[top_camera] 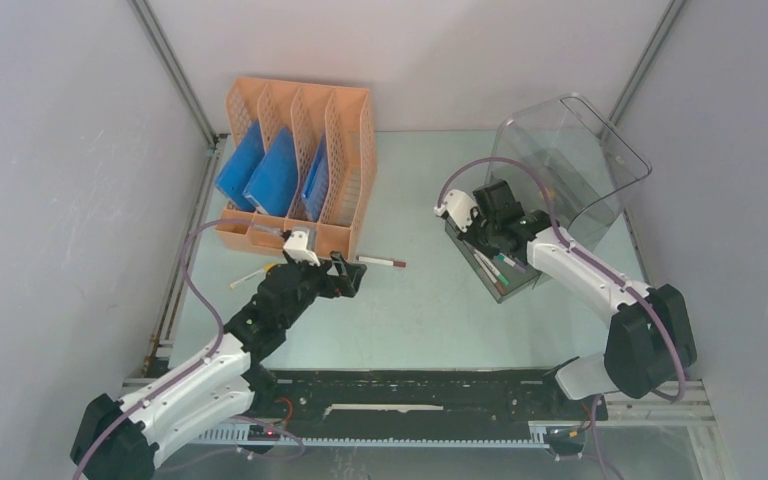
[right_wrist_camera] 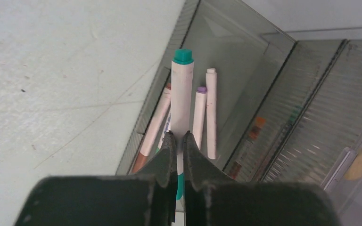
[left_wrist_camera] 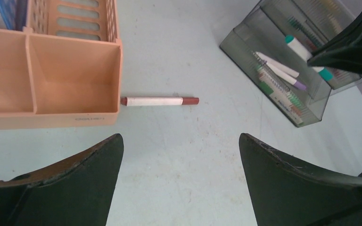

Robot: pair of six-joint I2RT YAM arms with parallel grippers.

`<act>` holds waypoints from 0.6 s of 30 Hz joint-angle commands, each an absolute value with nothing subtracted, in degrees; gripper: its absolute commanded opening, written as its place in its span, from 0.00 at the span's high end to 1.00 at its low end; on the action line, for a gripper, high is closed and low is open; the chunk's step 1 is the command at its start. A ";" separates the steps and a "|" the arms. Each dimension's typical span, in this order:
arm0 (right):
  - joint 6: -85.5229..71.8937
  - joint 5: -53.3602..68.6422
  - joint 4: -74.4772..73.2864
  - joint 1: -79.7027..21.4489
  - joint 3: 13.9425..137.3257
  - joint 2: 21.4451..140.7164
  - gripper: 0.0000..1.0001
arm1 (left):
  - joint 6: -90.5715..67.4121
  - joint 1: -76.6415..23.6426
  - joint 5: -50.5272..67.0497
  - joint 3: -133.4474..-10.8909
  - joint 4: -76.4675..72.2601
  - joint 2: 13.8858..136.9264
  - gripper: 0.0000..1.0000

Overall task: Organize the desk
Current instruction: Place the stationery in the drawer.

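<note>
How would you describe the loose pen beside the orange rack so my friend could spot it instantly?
Find the orange file rack at the back left of the green desk. Off its front right corner a marker lies flat on the bare top. Its barrel is white with brownish-red ends, unlike the teal marker and purple marker at the clear tray.

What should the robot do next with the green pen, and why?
Probably open the right fingers and let the green pen drop: it is held over the clear drawer, where other pens already lie.
</note>
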State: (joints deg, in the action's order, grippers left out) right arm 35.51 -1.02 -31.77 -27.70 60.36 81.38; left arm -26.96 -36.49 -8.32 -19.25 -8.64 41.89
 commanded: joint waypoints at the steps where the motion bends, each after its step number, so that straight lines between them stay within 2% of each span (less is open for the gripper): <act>1: 33.55 -4.76 -30.11 -26.07 60.29 83.03 0.96 | -26.49 -35.97 -4.37 -23.08 -10.87 44.81 0.00; 6: 33.45 -5.31 -30.79 -25.03 60.29 85.22 0.87 | -24.30 -36.00 -0.97 -25.19 -11.31 48.00 0.00; 13: 33.32 -5.17 -31.49 -24.90 60.24 86.33 0.64 | -18.84 -36.11 5.04 -30.14 -8.89 53.45 0.00; 18: 33.18 -4.37 -31.66 -24.87 60.26 85.23 0.52 | -14.76 -36.48 7.04 -34.47 -5.22 58.69 0.00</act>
State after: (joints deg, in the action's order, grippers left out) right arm 34.02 -4.64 -32.01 -25.10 60.27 86.48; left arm -20.14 -36.45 3.60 -30.22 -7.77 55.83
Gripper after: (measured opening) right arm 0.448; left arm 0.996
